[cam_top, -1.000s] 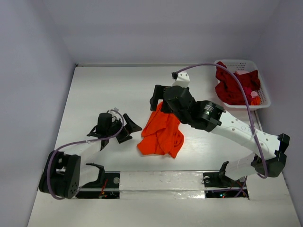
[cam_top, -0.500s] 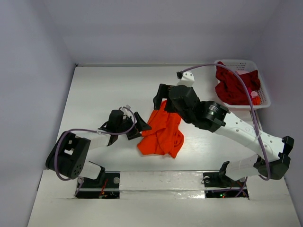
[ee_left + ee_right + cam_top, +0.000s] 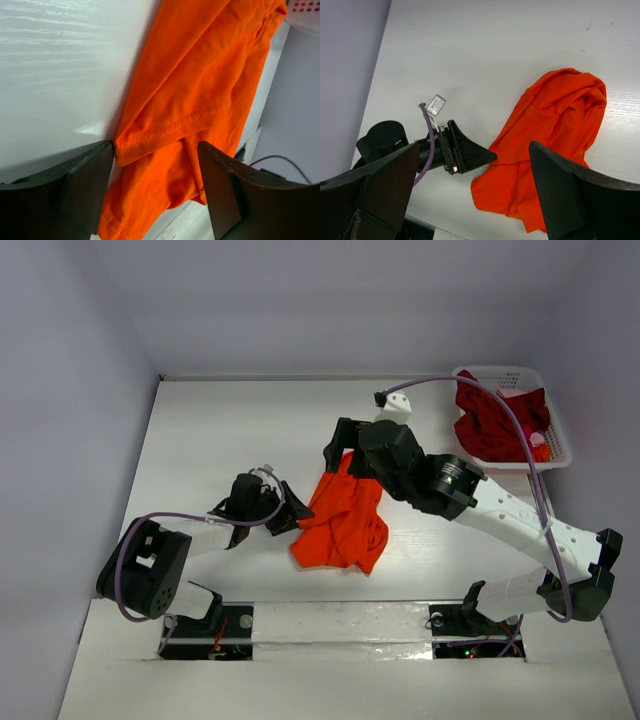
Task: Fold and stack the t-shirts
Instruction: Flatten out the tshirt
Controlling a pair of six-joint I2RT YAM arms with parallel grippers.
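White table [image 3: 220,430] | orange shirt [image 3: 340,525] part-hidden by right arm [image 3: 500,505] | left fingers [image 3: 85,185] apart astride hem [image 3: 172,125] | right fingers [image 3: 565,190] wide, empty

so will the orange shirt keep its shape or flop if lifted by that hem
Probably floppy: the orange shirt lies crumpled in soft folds, so it should sag from the pinch. Likely light: the cloth looks thin at the stitched hem between the fingers of the left claw. Pushed, it would probably bunch, not slide whole.
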